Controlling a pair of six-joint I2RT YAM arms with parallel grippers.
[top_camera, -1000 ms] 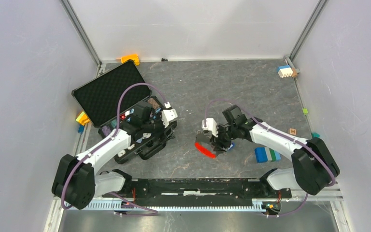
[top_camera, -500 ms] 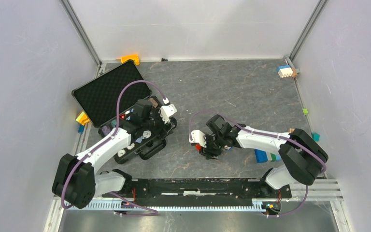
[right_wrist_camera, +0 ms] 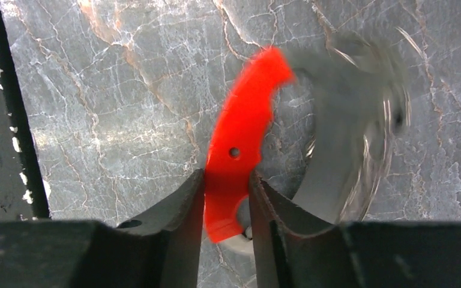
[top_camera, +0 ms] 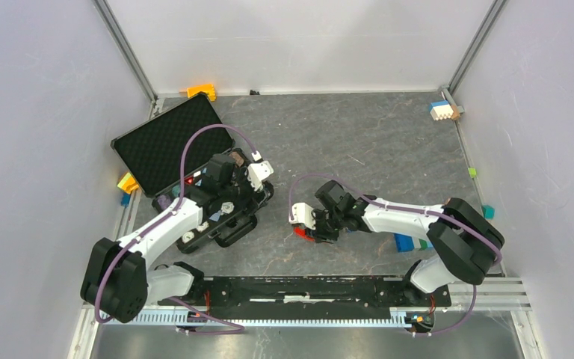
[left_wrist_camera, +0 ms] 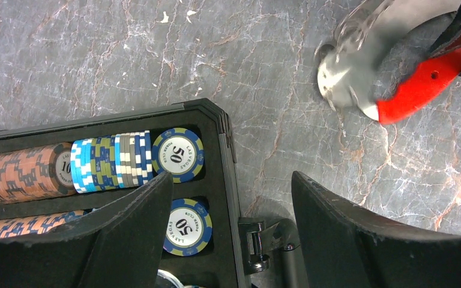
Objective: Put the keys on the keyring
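**Right arm swung keyring (right_wrist_camera: 336, 168) leftward**

The right gripper (right_wrist_camera: 227, 180) had moved left toward the table's (top_camera: 374, 142) middle, its fingers pinching the keyring's red clip (right_wrist_camera: 240, 138). The left gripper (left_wrist_camera: 231, 180) hung with fingers spread above an open case (left_wrist_camera: 222, 129) of poker chips (left_wrist_camera: 177, 155).

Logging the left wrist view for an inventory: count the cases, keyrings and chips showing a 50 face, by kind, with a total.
case: 1
keyring: 1
50 chips: 2
Total: 4
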